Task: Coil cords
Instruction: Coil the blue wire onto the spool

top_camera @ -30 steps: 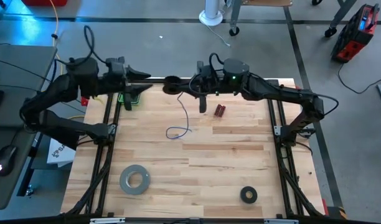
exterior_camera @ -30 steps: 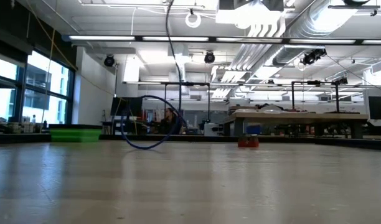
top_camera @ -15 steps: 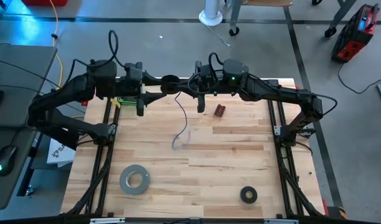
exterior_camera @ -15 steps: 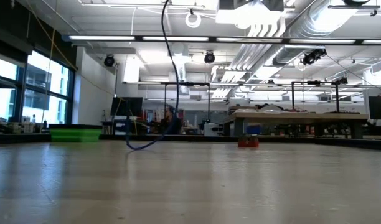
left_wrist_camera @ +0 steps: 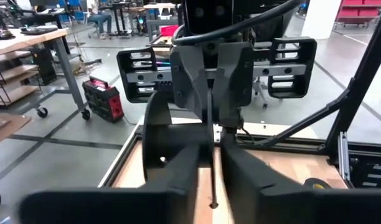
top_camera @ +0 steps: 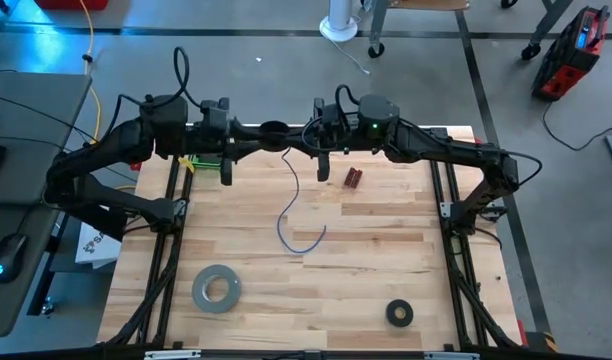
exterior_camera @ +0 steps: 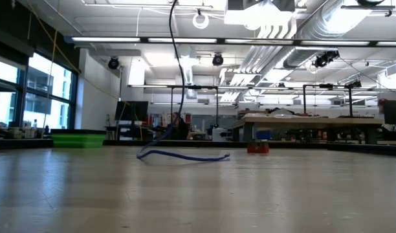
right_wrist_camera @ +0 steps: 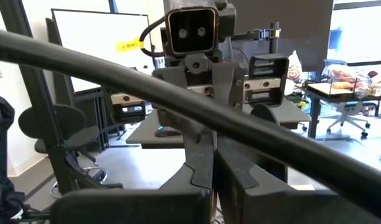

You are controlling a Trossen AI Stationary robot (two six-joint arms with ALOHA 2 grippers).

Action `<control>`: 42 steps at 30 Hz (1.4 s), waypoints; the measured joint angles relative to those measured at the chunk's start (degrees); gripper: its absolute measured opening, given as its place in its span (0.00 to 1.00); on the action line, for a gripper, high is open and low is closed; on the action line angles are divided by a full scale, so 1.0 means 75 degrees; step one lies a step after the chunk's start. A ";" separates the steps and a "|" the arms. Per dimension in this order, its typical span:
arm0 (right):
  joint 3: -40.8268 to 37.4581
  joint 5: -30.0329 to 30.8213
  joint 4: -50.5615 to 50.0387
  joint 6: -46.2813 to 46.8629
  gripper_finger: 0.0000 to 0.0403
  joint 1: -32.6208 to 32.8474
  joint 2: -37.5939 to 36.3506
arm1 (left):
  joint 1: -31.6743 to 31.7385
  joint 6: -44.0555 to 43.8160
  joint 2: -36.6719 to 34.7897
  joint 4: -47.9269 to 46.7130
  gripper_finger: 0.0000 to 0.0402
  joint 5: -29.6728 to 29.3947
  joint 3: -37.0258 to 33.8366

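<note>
Both arms meet at the far edge of the table (top_camera: 316,280), over the middle. Your left gripper (top_camera: 258,133) and right gripper (top_camera: 294,137) face each other with the small black spool (top_camera: 274,130) between them. In the left wrist view the left gripper's fingers (left_wrist_camera: 178,171) are nearly together with only a thin gap, the spool's disc edge just beside them; I can't tell whether it actually pinches the spool. The right gripper's fingers (right_wrist_camera: 200,168) are pressed together, closed, at the spool; what they clamp isn't visible.

The blue cord (top_camera: 296,210) hangs from the spool, runs down to the wood and ends in a loose open curl near the table's centre. In the low view the tail lies flat on the surface with the strand rising out of frame.

Room for you: the near half of the table is mostly bare. The grey tape roll (top_camera: 216,288) sits near-left, the black ring (top_camera: 399,313) near-right, both well apart from the cord. A small red object (top_camera: 353,179) lies just under the right arm, near the far edge. A green item (top_camera: 201,160) sits under the left arm at the far-left corner. The frame rails (top_camera: 448,215) run along both side edges.
</note>
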 joint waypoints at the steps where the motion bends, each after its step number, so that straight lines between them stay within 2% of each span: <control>1: 0.0000 -0.0011 -0.0003 -0.0001 0.00 0.0000 0.0000 | 0.0000 -0.0002 0.0000 0.0006 0.09 -0.0005 0.0000; 3: 0.0000 0.0004 0.0004 -0.0009 0.00 -0.0001 0.0000 | 0.0000 -0.0080 0.0000 0.0013 0.02 0.0009 0.0000; 8: 0.0000 0.0020 0.0007 -0.0024 0.00 -0.0006 0.0000 | 0.0000 -0.0275 -0.0001 0.0019 0.01 0.0022 0.0000; 11: 0.0000 0.0147 -0.0017 0.0115 0.04 -0.0013 -0.0052 | 0.0033 -0.0560 -0.0140 0.0042 0.01 0.0103 -0.0009; 14: 0.0019 0.0378 -0.0165 0.0185 0.14 -0.0097 -0.0226 | 0.0147 -0.0907 -0.0406 0.0059 0.00 0.0108 -0.0008; 18: 0.0369 0.0637 -0.0711 -0.0028 0.32 -0.0141 -0.0312 | 0.0189 -0.1529 -0.0606 0.0392 0.00 0.0221 0.0003; 21: 0.0675 0.0569 -0.1093 -0.0206 0.44 -0.0166 -0.0312 | 0.0202 -0.1914 -0.0708 0.1444 0.00 0.0558 -0.0012; 24: 0.0815 0.0340 -0.0874 -0.0116 0.50 -0.0166 -0.0317 | 0.0225 -0.2297 -0.0886 0.2699 0.00 0.0717 0.0009; 30: 0.0816 -0.0419 0.0255 0.0433 0.52 -0.0025 -0.0020 | 0.0369 -0.3565 -0.0954 0.4590 0.00 0.0769 0.0009; 34: 0.0816 -0.0788 0.1232 0.0674 0.52 0.0118 0.0303 | 0.0439 -0.4612 -0.0827 0.5426 0.00 0.0751 0.0006; 38: 0.0813 -0.0849 0.1961 0.0849 0.52 0.0264 0.0525 | 0.0475 -0.5601 -0.0645 0.6074 0.00 0.0501 0.0006; 42: 0.0813 -0.0811 0.2018 0.0489 0.52 0.0357 0.0551 | 0.0472 -0.6627 -0.0419 0.6545 0.00 0.0335 0.0003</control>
